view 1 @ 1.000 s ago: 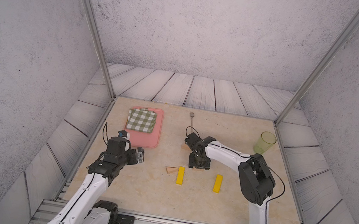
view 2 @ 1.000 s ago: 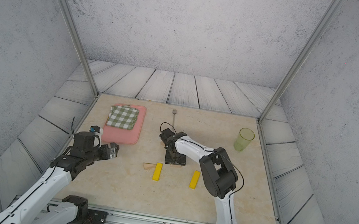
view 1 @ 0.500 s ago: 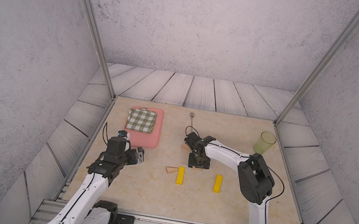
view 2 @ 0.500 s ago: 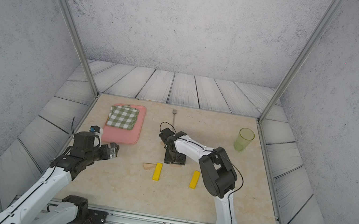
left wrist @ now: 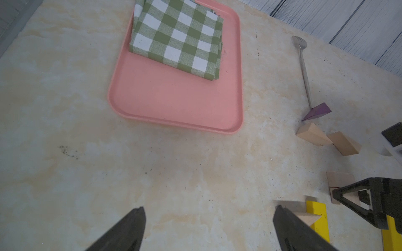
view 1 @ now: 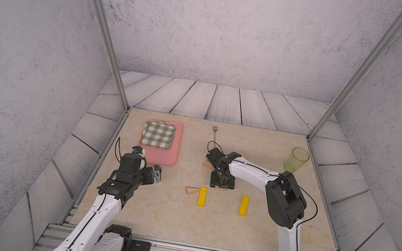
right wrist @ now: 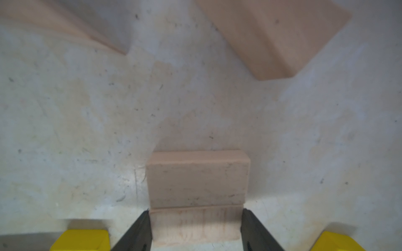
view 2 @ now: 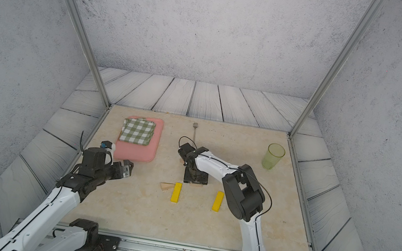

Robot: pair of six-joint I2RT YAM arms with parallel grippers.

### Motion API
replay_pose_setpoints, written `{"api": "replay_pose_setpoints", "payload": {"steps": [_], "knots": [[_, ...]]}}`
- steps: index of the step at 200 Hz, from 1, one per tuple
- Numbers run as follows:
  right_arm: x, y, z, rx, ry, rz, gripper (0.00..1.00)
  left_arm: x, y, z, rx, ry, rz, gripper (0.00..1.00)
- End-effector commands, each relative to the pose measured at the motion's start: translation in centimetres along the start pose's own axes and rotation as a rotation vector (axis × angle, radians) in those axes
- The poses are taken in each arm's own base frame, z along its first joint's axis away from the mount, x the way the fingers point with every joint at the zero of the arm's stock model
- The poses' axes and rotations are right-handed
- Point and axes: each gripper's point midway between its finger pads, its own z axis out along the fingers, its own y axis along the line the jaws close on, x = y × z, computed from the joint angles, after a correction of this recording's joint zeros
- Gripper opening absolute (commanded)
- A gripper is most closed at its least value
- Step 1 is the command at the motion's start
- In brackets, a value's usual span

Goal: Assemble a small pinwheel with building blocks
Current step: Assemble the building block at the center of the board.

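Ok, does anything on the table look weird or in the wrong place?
Yes. A metal fork lies by the building blocks, its handle end seeming to touch the purple triangular wedge. It is cutlery, not a block. Nothing looks spilled or broken.

Pink tray point(view 1: 161, 157) sits back-left on the beige table point(view 1: 165, 217), with a folded green-checked cloth point(view 1: 158, 135) on its far half. Metal fork point(view 1: 215, 134) lies flat at mid-back, tines pointing away. Translucent green cup point(view 1: 297, 160) stands upright back-right, probably plastic.

The blocks point(right wrist: 196, 180) look matt wood, fork point(left wrist: 304, 71) shiny metal, cloth point(left wrist: 176, 37) woven.
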Motion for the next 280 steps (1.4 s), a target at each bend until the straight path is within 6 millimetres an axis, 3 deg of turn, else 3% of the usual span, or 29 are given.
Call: {"api": "replay_pose_setpoints", "payload": {"steps": [1,97,182,234,280], "knots": [[0.3,0.0,1.4,0.027,0.028,-0.003,0.67,0.2,-0.1,0.1,0.003,-0.002,0.006,0.98],[-0.2,-0.1,0.5,0.018,0.003,-0.003,0.74,0.3,-0.2,0.1,0.005,0.001,0.006,0.98],[-1.8,-0.8,-4.4,0.009,-0.091,-0.03,0.8,0.4,-0.1,0.2,0.001,0.006,0.002,0.98],[-1.3,-1.6,-7.3,-0.026,-0.119,-0.088,0.8,0.4,-0.1,0.3,0.0,0.01,0.0,0.98],[0.8,-1.2,-8.1,-0.105,-0.094,-0.175,0.8,0.5,0.0,0.4,-0.004,0.014,0.003,0.98]]}}
